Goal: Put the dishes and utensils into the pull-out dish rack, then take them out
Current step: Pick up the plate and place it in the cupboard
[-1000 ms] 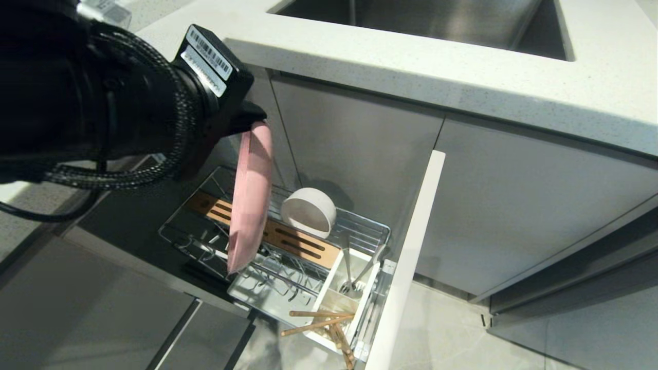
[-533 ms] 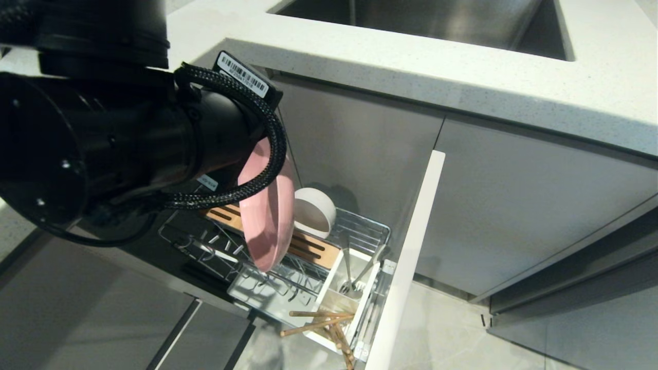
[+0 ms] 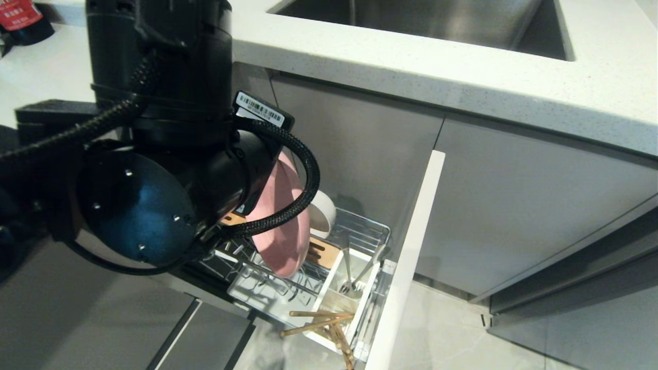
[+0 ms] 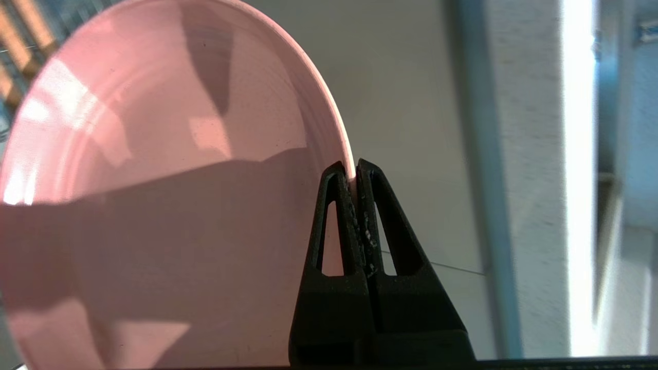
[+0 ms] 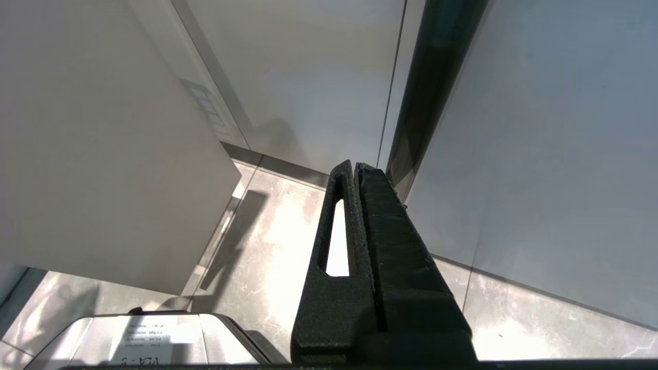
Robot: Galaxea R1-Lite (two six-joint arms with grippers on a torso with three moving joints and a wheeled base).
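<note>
My left gripper (image 4: 353,169) is shut on the rim of the pale-pink plate (image 4: 169,169), which hangs on edge above the pull-out dish rack (image 3: 360,231). In the head view the plate (image 3: 285,241) shows below my left arm, which hides the gripper itself and much of the rack. The white bowl (image 3: 323,216) lies on its side in the rack, partly behind the plate. Silver cutlery stands in the white caddy (image 3: 336,267), and wooden chopsticks (image 3: 321,321) lie across its front end. My right gripper (image 5: 354,169) is shut and empty, parked over the floor.
The white countertop (image 3: 462,77) with a steel sink (image 3: 426,20) overhangs the grey cabinet fronts. A white panel edge (image 3: 411,252) borders the rack on the right. A red-labelled item (image 3: 20,18) sits on the counter at far left. A white appliance (image 5: 149,339) lies under the right gripper.
My left arm has lowered and turned the plate over the rack, so that it now hides part of the bowl. The right arm has not moved.
</note>
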